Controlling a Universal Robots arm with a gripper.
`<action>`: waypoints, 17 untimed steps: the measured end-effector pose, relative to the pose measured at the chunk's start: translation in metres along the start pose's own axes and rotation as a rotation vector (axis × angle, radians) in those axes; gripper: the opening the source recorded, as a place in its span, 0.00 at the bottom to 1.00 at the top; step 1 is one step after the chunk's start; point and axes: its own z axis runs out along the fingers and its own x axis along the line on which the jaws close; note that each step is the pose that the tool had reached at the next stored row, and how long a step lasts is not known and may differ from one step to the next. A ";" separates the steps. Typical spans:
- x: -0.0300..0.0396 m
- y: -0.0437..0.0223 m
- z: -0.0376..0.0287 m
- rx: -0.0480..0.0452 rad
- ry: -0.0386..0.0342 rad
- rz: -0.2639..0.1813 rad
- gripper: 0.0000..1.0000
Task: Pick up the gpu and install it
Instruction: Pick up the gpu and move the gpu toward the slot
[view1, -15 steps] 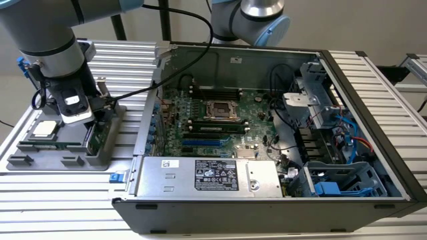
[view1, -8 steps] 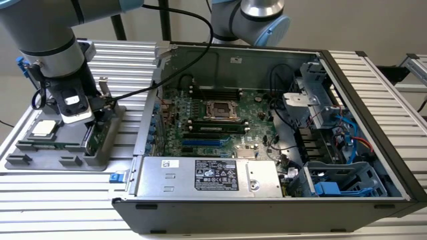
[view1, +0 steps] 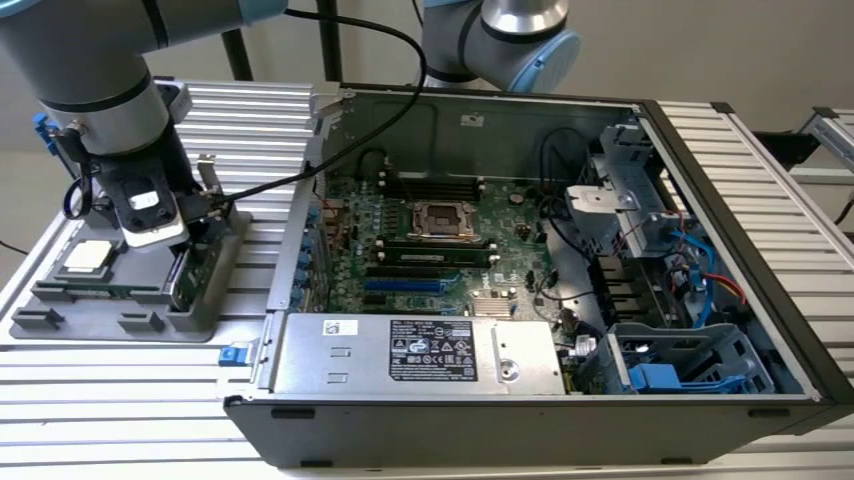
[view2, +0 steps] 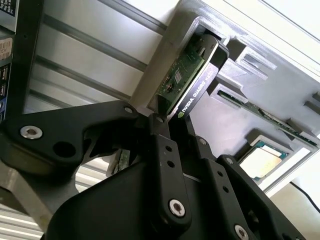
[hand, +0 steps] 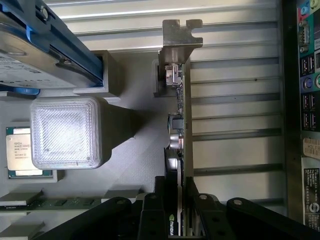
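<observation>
The exterior view is looking down from above at the case (view1: 534, 250) and, frame left, the tray (view1: 160, 325). Both wrist views are staring close along the tool (hand: 182, 200) (view2: 167, 117) at the tray's gpu (hand: 183, 115) (view2: 195, 85).

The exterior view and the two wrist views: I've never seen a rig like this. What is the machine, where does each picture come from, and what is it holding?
The machine is a robot arm with a gripper. The exterior view comes from a camera standing off the arm; both wrist views come from cameras riding near its gripper. On the slatted table sit an open computer case and a grey tray with parts, among them a processor chip. The gripper is shut on the graphics card, which stands on edge in the tray.
</observation>
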 end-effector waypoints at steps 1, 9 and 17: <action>0.0000 0.0000 0.0000 0.0000 0.0000 0.000 0.00; 0.0000 0.0000 0.0002 0.0000 0.0000 0.000 0.00; 0.0000 0.0000 0.0003 0.0000 0.0000 0.000 0.00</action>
